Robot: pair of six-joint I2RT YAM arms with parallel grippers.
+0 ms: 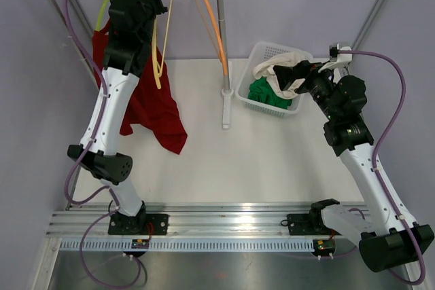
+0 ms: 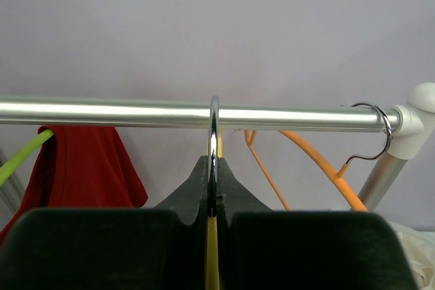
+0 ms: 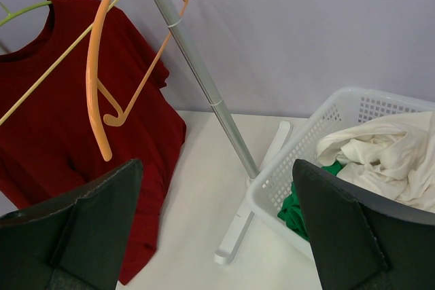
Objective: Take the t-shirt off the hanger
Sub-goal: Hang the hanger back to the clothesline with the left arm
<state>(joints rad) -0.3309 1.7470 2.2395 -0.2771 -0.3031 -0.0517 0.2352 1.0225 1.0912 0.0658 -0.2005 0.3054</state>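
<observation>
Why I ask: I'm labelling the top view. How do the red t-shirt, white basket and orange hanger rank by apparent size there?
1. red t-shirt, though the left arm hides part.
2. white basket.
3. orange hanger, seen edge-on as a thin arc, so its rank is only as it appears.

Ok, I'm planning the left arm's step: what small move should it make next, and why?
Probably lift straight up: the left pincer is shut on the yellow hanger's metal hook, which loops over the silver rail.
</observation>
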